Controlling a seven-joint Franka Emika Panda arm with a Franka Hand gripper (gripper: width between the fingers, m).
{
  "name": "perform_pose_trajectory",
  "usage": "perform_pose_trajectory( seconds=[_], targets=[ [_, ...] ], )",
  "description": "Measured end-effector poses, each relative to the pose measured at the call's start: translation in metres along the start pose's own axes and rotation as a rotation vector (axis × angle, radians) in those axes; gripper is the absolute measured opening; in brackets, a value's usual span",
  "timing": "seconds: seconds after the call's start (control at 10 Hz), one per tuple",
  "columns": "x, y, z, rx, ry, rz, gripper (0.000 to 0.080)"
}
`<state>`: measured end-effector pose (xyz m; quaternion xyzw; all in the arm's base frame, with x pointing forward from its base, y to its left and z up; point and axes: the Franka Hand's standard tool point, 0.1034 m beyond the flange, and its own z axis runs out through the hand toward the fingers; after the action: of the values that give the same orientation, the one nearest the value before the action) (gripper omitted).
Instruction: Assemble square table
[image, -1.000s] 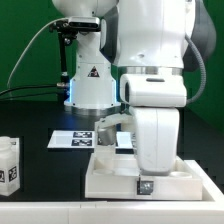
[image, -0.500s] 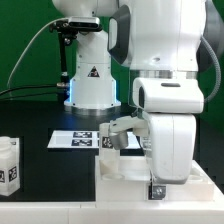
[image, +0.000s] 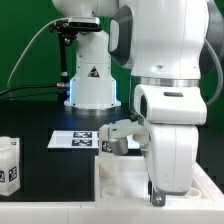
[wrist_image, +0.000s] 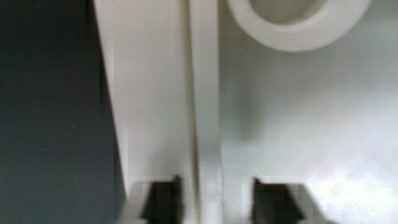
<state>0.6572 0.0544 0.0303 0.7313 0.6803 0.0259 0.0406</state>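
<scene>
Slab location: the slab of the square table lies directly under the gripper, and its raised rim runs into the gap between the two fingers. The jaws stand slightly apart, one on each side of the rim. A strip of slab surface shows between the rim and the inner finger, so nothing appears to be clamped. The wrist view alone shows this relation. It also shows one round corner socket ahead of the fingers, on the inner side of the rim, and the dark table on the outer side. In the exterior view the arm bends toward the camera and its bulky white housing hides most of the gripper. There the slab occupies the near part of the scene toward the exterior view's right, lying flat. One leg stands upright at the near edge on the exterior view's left, well apart from the slab, with black-and-white tags on its faces. The marker board lies flat beyond the slab, in front of the arm's base. The work surface is black and matte. A green backdrop closes the far side, with black cables hanging before it.
</scene>
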Motion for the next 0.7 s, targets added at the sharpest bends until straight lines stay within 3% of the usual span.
perform_pose_trajectory(
  seconds=[0.1, 0.2, 0.3, 0.4, 0.5, 0.7],
  targets=[
    [0.0, 0.0, 0.0, 0.0, 0.0, 0.002, 0.0338],
    [-0.001, 0.001, -0.002, -0.003, 0.0, 0.011, 0.0338],
    [0.0, 0.006, -0.015, -0.019, -0.001, 0.025, 0.052],
    [-0.002, 0.009, -0.028, -0.029, -0.004, 0.065, 0.052],
    [-0.005, 0.012, -0.036, -0.029, -0.006, 0.102, 0.0622],
    [-0.004, 0.013, -0.036, -0.034, -0.003, 0.131, 0.0641]
  ],
)
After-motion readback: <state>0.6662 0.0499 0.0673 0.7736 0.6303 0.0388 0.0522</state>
